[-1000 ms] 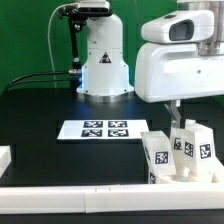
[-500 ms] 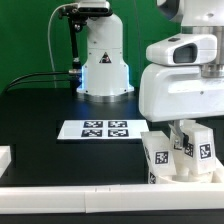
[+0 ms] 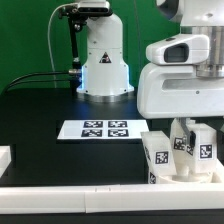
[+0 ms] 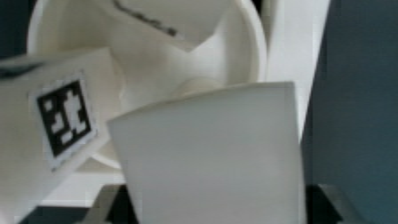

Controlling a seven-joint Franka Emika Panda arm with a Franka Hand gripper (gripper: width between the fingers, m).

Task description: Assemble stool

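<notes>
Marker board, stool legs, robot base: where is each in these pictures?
Marker board (image 3: 100,129), exterior view, its centre among the tags.
Stool legs (image 3: 160,157), exterior view, tagged face of nearest leg.
Robot base (image 3: 105,62), exterior view, white front.

open table: the black table (image 3: 40,110) lies bare across the left and middle of the exterior view, wide enough for a tool to pass.
centre: the marker board (image 3: 104,129) lies flat, no tall obstacle.
upper middle: the robot base (image 3: 104,62) blocks the back.
lower right: the stool legs (image 3: 172,152) stand packed close together, touching or nearly so; the arm's white housing (image 3: 180,75) hangs right above them.
bottom edge: a long white border rail (image 3: 90,198) closes the front.
wrist view: a tagged leg (image 4: 80,100) and white plastic faces fill the frame, with no gap showing.
</notes>
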